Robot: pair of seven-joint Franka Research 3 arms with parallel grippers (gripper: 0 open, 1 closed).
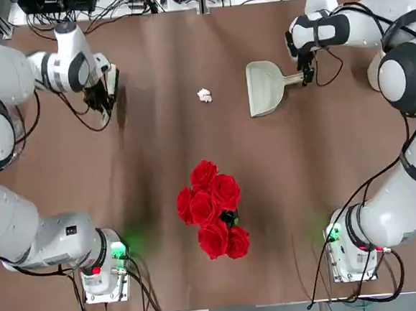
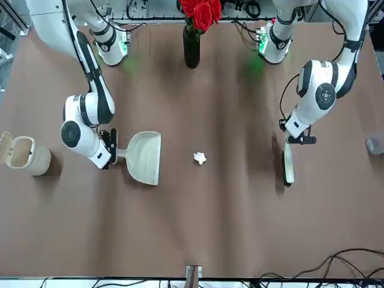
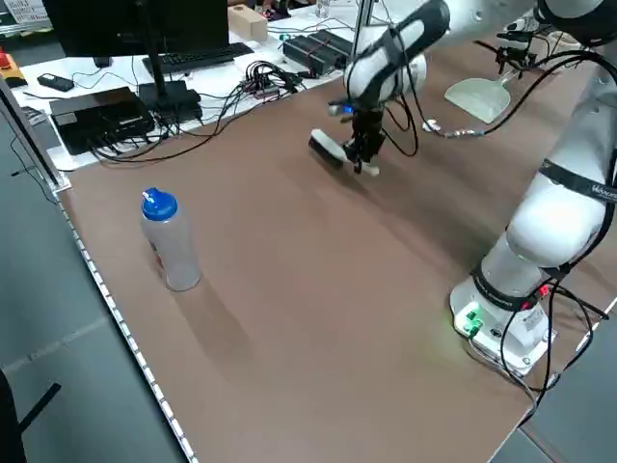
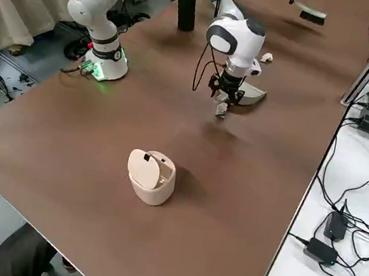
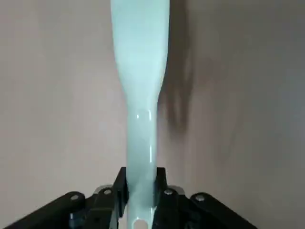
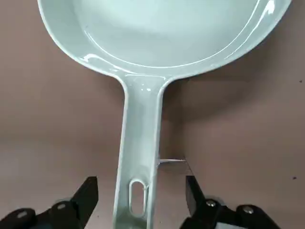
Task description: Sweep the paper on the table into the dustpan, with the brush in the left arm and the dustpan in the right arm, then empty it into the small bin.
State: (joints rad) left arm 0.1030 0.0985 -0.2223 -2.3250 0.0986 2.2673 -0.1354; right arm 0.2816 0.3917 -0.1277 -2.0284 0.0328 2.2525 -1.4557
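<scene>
I view the brown matte tabletop from a distance, taking the pale grey-green plastic dustpan with its short straight handle as landmark. The tiny crumpled white paper wad lies on the tabletop, near the dustpan on its left side, beyond the pan's wide front edge. Farther left of the dustpan, past the wad, I have my left gripper clamped on the handle of the slim hand brush, pale-handled and dark-bristled; the brush is raised above the tabletop. At the dustpan's handle is my right gripper: its two fingers stand apart, one on each side of the handle, with a visible gap to both. To the right of the dustpan, well apart from it, stands the small beige cylindrical bin, its flap lid open. To the left of the dustpan and nearer my arms' bases are red roses in a dark upright vase. Far to the dustpan's left, beyond the brush, stands a translucent bottle with a blue cap.
</scene>
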